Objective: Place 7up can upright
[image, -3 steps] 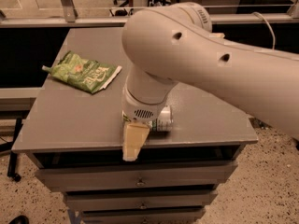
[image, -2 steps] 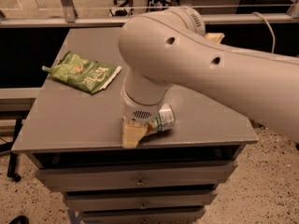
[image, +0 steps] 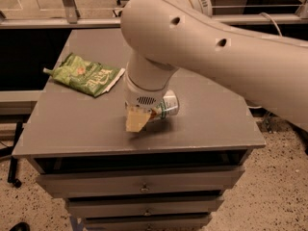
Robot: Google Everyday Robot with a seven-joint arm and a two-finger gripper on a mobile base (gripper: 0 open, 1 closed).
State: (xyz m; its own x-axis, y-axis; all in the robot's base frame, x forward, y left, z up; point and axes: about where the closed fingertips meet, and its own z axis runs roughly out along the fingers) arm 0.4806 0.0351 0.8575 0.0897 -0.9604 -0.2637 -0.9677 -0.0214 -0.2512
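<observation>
The 7up can is silver-white with a green band. It lies tilted on its side on the grey cabinet top, right under my wrist, which hides part of it. My gripper points down at the middle of the top and is shut on the can. One tan finger shows to the can's left; the other is hidden behind the wrist. The can's top end is hidden from view.
A green crinkled snack bag lies at the back left of the top. My big white arm covers the right and back of the top. Drawers are below the front edge, and a railing stands behind.
My gripper has pulled back from over the front edge toward the middle of the top. The can has shifted back with it. The snack bag has not moved.
</observation>
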